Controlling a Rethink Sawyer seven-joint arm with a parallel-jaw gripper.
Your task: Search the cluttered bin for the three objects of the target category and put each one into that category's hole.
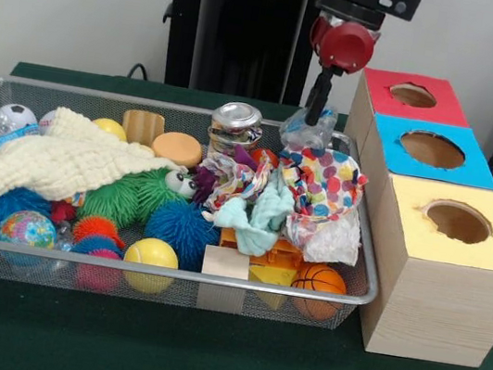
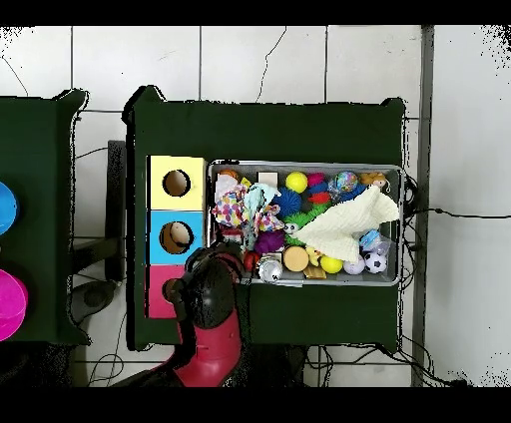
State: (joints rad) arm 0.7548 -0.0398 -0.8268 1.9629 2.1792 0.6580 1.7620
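Overhead view: dark green table on white-tiled floor.

The wire-mesh bin sits on the green table, packed with toys: a cream cloth draped over the left side, a green spiky ball, a blue spiky ball, a yellow ball, a small basketball, a globe ball and a shiny metal can near the far rim. The arm comes down at the bin's far right corner, where the gripper meets a clear crinkled plastic bottle raised above a polka-dot cloth. Just right of the bin stands a pale wooden box with a red-faced hole, a blue-faced hole and a yellow-faced hole.
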